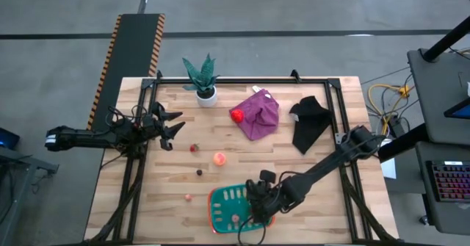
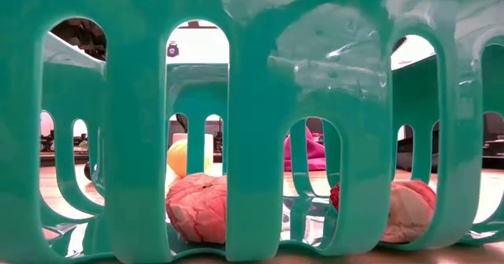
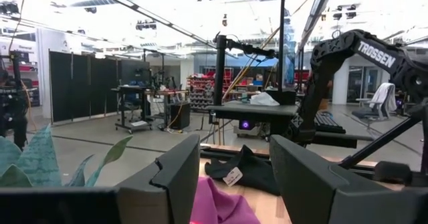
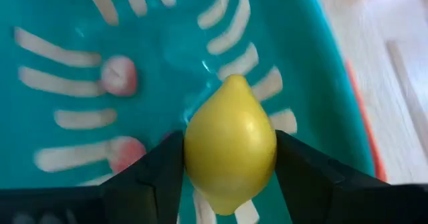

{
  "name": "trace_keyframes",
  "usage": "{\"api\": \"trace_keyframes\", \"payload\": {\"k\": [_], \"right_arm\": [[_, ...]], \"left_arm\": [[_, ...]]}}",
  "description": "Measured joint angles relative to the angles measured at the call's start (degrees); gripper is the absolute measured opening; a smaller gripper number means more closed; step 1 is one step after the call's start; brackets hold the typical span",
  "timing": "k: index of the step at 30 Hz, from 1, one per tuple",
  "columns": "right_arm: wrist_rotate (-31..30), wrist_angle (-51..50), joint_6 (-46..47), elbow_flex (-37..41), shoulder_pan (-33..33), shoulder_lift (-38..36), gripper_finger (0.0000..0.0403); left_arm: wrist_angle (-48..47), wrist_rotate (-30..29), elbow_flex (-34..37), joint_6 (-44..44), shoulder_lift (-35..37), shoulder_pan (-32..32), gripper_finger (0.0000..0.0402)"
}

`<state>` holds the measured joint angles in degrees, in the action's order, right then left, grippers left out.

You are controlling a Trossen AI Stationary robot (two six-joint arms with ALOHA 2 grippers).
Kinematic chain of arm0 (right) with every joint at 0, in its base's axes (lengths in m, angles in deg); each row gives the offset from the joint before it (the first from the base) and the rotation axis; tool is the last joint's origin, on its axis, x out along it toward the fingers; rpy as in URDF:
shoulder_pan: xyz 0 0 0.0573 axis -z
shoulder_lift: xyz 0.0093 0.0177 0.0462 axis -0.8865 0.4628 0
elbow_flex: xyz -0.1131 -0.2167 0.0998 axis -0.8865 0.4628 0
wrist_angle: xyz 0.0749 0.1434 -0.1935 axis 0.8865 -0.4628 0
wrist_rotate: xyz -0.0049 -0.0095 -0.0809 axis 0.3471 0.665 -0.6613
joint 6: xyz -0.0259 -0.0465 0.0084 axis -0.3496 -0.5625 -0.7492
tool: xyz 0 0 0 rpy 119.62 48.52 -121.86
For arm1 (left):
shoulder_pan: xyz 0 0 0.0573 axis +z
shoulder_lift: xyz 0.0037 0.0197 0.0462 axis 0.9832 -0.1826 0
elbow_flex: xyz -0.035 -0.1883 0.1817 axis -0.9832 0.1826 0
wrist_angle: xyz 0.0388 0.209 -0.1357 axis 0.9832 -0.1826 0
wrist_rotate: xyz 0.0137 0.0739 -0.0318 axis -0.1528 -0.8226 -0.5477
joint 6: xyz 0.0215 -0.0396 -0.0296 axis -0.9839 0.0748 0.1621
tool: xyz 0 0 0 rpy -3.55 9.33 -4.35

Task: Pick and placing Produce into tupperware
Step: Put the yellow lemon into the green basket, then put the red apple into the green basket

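Observation:
The teal tupperware [image 1: 224,202] with an orange-red rim sits near the table's near edge. My right gripper [image 1: 258,208] hangs over its right part, shut on a yellow lemon [image 4: 229,147]. Two pink pieces [image 4: 118,75] lie on the slotted floor; the low view shows them through the wall [image 2: 197,209]. On the bare wood rest a peach-orange piece [image 1: 219,158], a dark red piece [image 1: 194,148], a dark piece [image 1: 199,172] and a tiny pink piece [image 1: 188,197]. A red piece [image 1: 237,115] lies on the purple cloth. My left gripper [image 1: 172,126] waits open at the table's left. My right gripper pinches the yellow lemon across its wide middle [image 4: 194,154], one finger [image 4: 154,174] on each side. The fingers point down into the tupperware from above. The lemon's pointed tip [image 4: 234,82] faces away from the wrist, and its body sits above the slotted floor.
A purple cloth [image 1: 258,115] and a black cloth [image 1: 308,123] lie at the far middle and far right. A green plant in a white pot [image 1: 205,92] stands at the far edge. Dark frame rails run along the table's sides. Bare wood lies between the tupperware and the cloths.

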<state>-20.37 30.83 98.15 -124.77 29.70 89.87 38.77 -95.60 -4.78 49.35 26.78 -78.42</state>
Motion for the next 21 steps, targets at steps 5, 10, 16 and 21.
{"api": "trace_keyframes", "payload": {"k": [5, 10, 16, 21], "right_arm": [[-0.05, -0.94, 0.63, 0.0, 0.13, 0.36, 0.0206], [-0.01, -1.07, 0.61, 0.0, 0.11, 0.02, 0.0219], [3.46, -1.02, 1.84, 0.0, 0.13, -0.14, 0.0225], [2.69, -0.98, 2.32, 0.0, 0.11, -0.55, 0.0247]], "left_arm": [[-0.02, 0.02, 0.0, 0.0, 0.0, 0.01, 0.0169], [-0.04, 0.02, 0.0, 0.02, -0.06, -0.01, 0.0169], [-0.22, 0.02, 0.0, 0.02, -0.04, -0.02, 0.0169], [-0.21, 0.03, 0.0, 0.02, -0.02, -0.01, 0.0169]]}}
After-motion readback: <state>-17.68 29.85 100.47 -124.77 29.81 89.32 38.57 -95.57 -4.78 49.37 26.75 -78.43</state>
